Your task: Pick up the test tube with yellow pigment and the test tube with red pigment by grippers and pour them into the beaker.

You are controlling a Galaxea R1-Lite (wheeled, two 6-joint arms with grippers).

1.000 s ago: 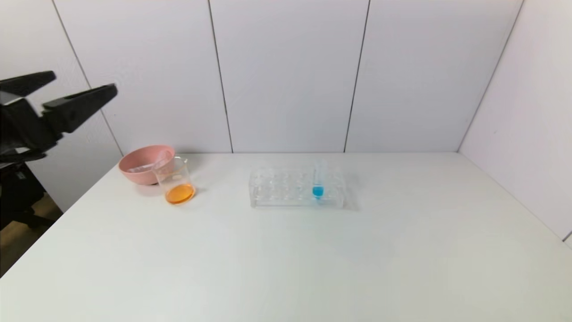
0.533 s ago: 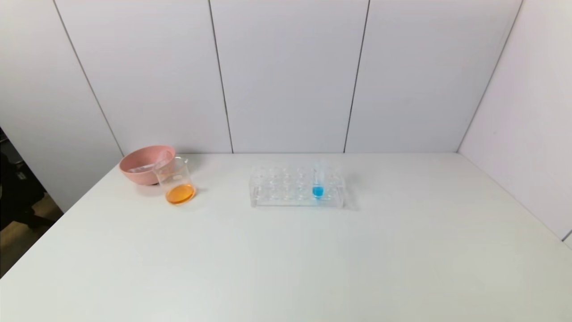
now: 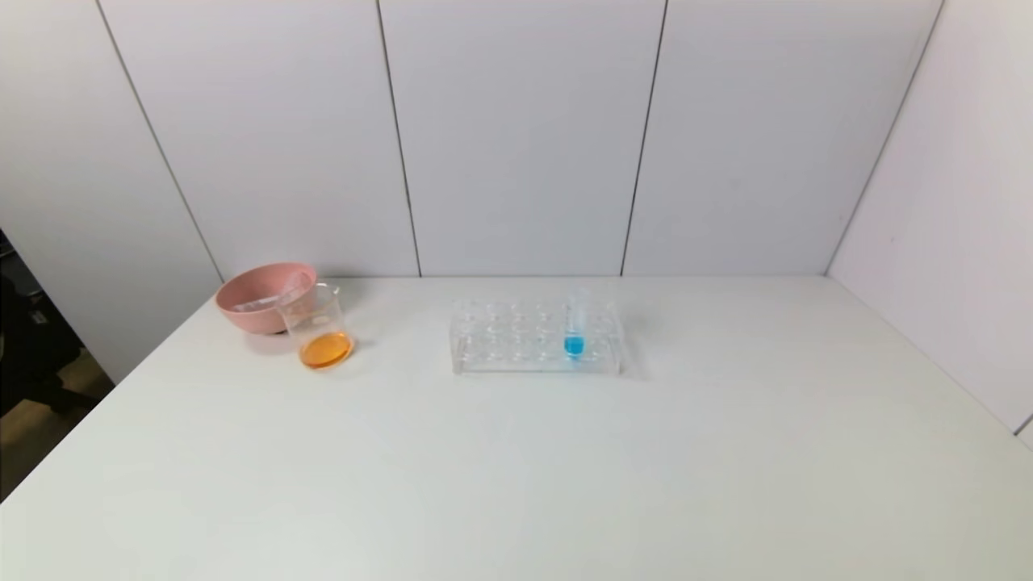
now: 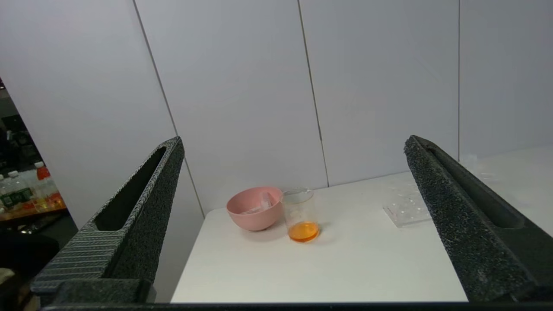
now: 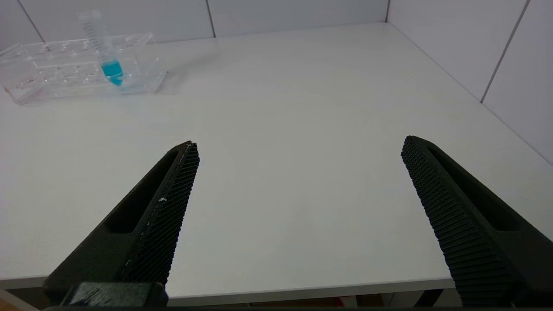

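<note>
The beaker stands at the table's back left with a shallow layer of orange liquid in it; it also shows in the left wrist view. No tube with yellow or red liquid is in view. Clear empty tubes lie in the pink bowl. My left gripper is open and empty, off the table's left end, facing the beaker from a distance. My right gripper is open and empty, low over the table's near edge. Neither gripper shows in the head view.
A pink bowl touches the beaker's back left side. A clear tube rack stands mid-table at the back and holds one tube with blue liquid, which also shows in the right wrist view. White walls close the back and right.
One second ago my open left gripper was raised at the far left of the head view. It has since drawn back out of that view. The things on the table have not moved.
</note>
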